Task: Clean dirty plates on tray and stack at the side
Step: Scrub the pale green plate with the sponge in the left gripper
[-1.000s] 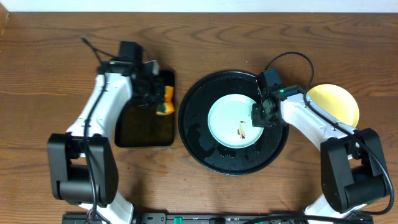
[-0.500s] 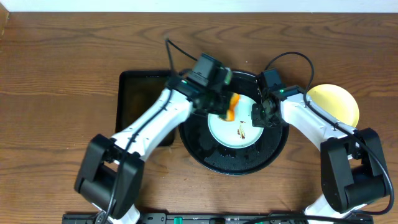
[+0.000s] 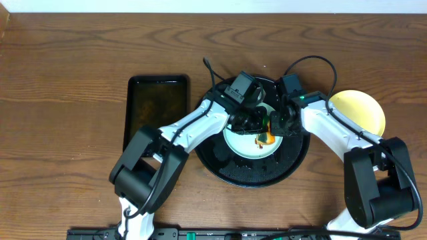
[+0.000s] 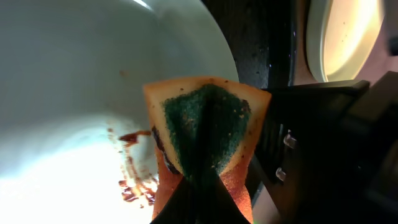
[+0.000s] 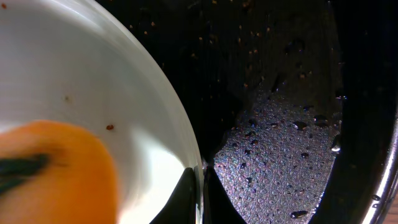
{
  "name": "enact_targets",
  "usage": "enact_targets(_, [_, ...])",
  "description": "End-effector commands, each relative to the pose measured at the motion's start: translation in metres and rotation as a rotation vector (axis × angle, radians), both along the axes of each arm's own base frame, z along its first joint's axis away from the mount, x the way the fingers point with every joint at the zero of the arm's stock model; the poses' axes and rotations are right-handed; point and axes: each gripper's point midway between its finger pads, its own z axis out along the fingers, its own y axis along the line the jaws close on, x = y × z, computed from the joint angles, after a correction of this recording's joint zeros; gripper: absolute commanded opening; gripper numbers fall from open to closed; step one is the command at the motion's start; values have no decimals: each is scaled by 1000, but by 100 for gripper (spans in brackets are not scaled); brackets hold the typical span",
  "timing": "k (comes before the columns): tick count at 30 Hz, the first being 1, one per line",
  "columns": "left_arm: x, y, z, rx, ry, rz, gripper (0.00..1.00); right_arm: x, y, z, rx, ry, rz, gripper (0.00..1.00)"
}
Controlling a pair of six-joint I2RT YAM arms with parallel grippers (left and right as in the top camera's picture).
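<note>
A pale blue plate (image 3: pixel 241 139) lies in the round black tray (image 3: pixel 220 153). Brown sauce smears show on it in the left wrist view (image 4: pixel 134 186). My left gripper (image 3: pixel 260 128) is shut on an orange sponge (image 3: pixel 267 138) with a green scrub face (image 4: pixel 205 127), pressed on the plate by the smears. My right gripper (image 3: pixel 279 125) is shut on the plate's right rim (image 5: pixel 200 186); the sponge shows blurred at its left (image 5: pixel 56 168). A pale yellow plate (image 3: pixel 363 107) lies on the table right of the tray. No other blue plate shows.
A rectangular black tray (image 3: pixel 157 113) lies left of the round tray, with no sponge in it. The round tray's floor is wet and speckled (image 5: pixel 280 143). Both arms reach over the round tray. The table's far edge runs along the top.
My left arm has carried the sponge from the rectangular tray rightward onto the blue plate. My right gripper has held still on the plate's rim.
</note>
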Motion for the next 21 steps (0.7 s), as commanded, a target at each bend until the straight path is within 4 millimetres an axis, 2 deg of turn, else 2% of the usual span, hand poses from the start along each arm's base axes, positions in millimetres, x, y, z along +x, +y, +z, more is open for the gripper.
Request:
enact_targets(1, [-8,-8,-5,-43,87,-1,8,-1,-6,-1,-35,-4,9,1])
enact_targets(9, [-4,-15,-20,-67,90,-14,7,-1,-6,-1,-34,-4,9,1])
enact_targets(13, [-3,-8,-46,-1,102,8,7,-1,-6,-1,-34,-4,9,1])
enact_targets(14, [-1,3,-57,56,108,34,7,-1,-6,-1,-35,-4,9,1])
enact_targets(17, [7,37,-72,203,76,66,7,-2,-6,-1,-36,-1,17,1])
enact_targets(18, [12,54,-78,271,59,86,7,-2,-6,-1,-37,-1,17,1])
enact_targets(19, [20,77,-82,348,45,117,7,-2,-6,-1,-38,-1,25,1])
enact_targets(21, [30,99,-78,371,25,110,7,-2,-6,-1,-38,-1,24,1])
